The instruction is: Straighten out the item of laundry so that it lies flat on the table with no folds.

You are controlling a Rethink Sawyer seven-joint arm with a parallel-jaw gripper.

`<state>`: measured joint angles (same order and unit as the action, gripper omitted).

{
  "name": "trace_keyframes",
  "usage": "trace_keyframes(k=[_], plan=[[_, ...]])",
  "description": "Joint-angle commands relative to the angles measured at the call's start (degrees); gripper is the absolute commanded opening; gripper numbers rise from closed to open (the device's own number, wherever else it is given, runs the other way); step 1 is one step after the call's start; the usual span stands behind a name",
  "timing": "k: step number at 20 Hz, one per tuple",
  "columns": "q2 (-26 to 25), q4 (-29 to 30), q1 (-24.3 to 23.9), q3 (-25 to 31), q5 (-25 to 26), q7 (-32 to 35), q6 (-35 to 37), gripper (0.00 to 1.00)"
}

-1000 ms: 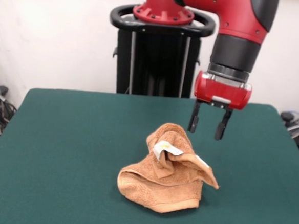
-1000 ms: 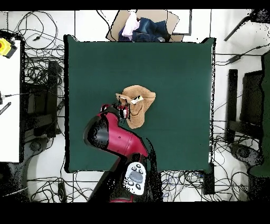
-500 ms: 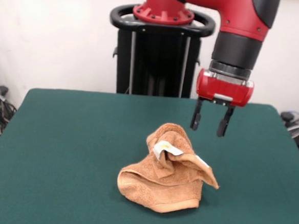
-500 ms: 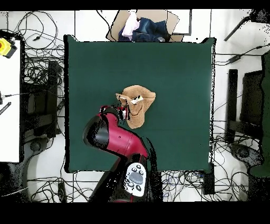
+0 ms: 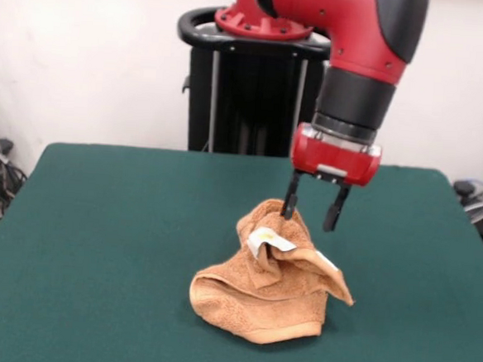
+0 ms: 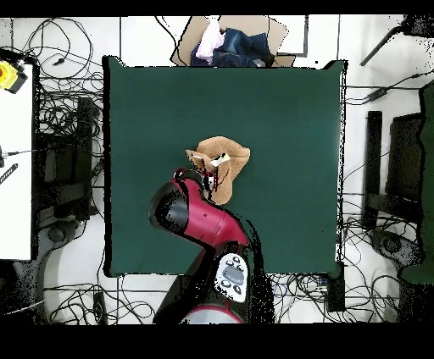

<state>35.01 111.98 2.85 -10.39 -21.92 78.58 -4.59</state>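
The end effector (image 5: 311, 212) hangs with its fingers spread apart and empty, just above the far upper edge of the towel (image 5: 272, 274). The towel lies crumpled in a folded heap near the middle of the green counter (image 5: 104, 246), white label (image 5: 264, 239) showing on top.

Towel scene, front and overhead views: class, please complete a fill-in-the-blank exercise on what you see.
1. The towel lies ____ in a heap, not flat.
2. The table is covered in dark ____ cloth.
3. The gripper hangs above the towel with its jaws ____.
4. The label on the towel is ____.

Missing words: crumpled; green; open; white
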Motion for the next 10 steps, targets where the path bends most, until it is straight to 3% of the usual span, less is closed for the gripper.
trace_keyframes(k=[1,10], plan=[[-4.8,-2.6,-0.9,5.1,-1.2,15.5,-3.8,1.00],[-6.5,-3.9,-1.7,5.1,-0.7,15.3,-6.0,1.00]])
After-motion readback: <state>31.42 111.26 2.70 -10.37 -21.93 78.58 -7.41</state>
